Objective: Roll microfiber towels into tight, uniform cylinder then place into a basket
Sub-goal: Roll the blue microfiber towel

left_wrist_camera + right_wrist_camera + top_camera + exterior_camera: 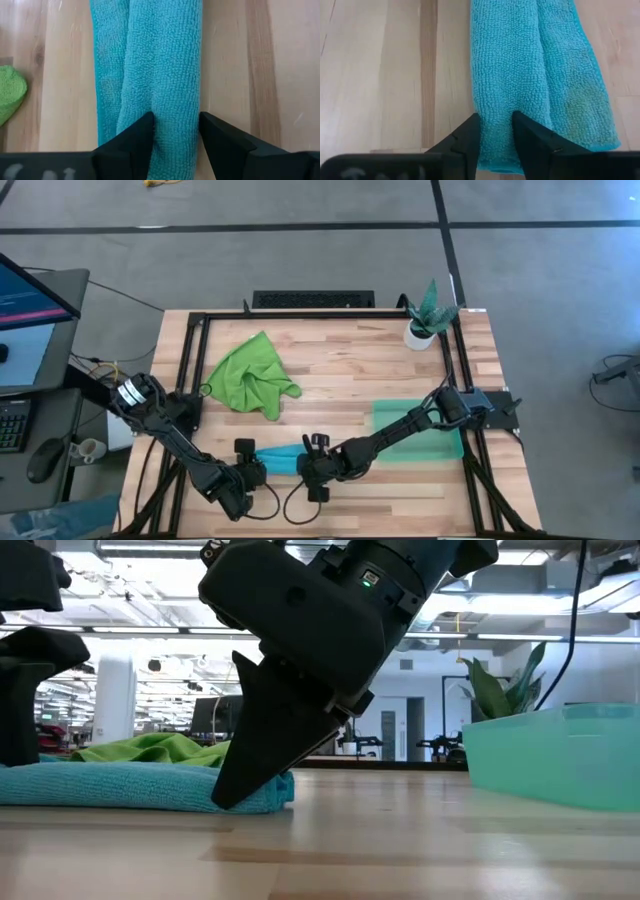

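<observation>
The sky-blue microfiber towel (283,457) lies rolled lengthwise into a long bundle on the wood table near its front edge. My left gripper (175,135) is closing on the bundle near its left end. My right gripper (496,132) is closing on it near its right end (280,790). The lime-green towel (250,375) lies crumpled on the table farther back and to the left. The teal basket (420,432) stands on the table at the right, with nothing showing in it. My left gripper has the thicker rolled fold (175,107) of the blue towel between its two closing fingers, slanting down from above, the fingers across the bundle. The towel lies on the table. My right gripper has one rolled fold (496,107) close to the towel's right end between its two closing fingers. It slants down from above, across the bundle, with a fingertip (235,795) down at the table. The towel lies flat on the table.
A small potted plant (428,315) stands at the far right corner. A black frame (200,330) runs around the tabletop. Bare wood lies between the blue towel and the basket. A desk with a monitor (30,300) stands left of the table.
</observation>
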Robot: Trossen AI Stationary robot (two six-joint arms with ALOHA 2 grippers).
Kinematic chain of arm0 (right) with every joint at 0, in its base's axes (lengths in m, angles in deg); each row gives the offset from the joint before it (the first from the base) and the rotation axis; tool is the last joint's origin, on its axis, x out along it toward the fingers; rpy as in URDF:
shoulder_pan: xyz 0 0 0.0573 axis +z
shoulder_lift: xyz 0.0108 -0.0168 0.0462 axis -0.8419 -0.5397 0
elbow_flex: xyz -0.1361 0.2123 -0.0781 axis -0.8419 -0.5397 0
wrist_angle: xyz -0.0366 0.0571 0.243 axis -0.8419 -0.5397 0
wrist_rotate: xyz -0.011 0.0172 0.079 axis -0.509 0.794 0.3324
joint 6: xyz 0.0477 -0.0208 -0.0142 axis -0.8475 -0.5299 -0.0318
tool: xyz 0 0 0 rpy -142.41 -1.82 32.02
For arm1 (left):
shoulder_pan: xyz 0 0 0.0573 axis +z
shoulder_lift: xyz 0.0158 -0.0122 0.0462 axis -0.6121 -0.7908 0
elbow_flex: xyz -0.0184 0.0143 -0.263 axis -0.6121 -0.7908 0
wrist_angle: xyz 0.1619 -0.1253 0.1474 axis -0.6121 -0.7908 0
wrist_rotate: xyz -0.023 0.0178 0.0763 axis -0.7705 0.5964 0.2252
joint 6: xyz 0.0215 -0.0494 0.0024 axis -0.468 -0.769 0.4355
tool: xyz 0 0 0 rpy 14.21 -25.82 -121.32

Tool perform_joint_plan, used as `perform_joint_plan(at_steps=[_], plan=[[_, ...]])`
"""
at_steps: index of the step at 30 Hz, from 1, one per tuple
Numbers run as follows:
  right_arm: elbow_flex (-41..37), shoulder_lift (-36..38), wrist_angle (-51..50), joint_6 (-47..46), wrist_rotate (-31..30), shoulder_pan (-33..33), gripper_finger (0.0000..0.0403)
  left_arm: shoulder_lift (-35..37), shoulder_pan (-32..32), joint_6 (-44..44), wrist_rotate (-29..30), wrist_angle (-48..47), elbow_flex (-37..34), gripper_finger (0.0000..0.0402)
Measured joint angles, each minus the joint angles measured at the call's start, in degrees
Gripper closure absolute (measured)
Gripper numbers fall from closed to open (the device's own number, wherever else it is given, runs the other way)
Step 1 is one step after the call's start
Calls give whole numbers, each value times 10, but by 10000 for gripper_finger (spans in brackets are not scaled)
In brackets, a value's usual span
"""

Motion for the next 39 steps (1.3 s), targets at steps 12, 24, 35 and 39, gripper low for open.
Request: perform_joint_plan(at_steps=[12,24,35,39], plan=[[0,-1,25,-30,62,14,382,-2,5,-33,-23,-28,12,384],[28,-11,136,-109,378,17,386,58,34,-132,-340,73,48,389],[-5,-8,122,-221,402,-45,394,62,103,-201,-425,95,-16,387],[-5,-8,127,-223,446,-56,388,61,110,-180,-435,100,-17,385]])
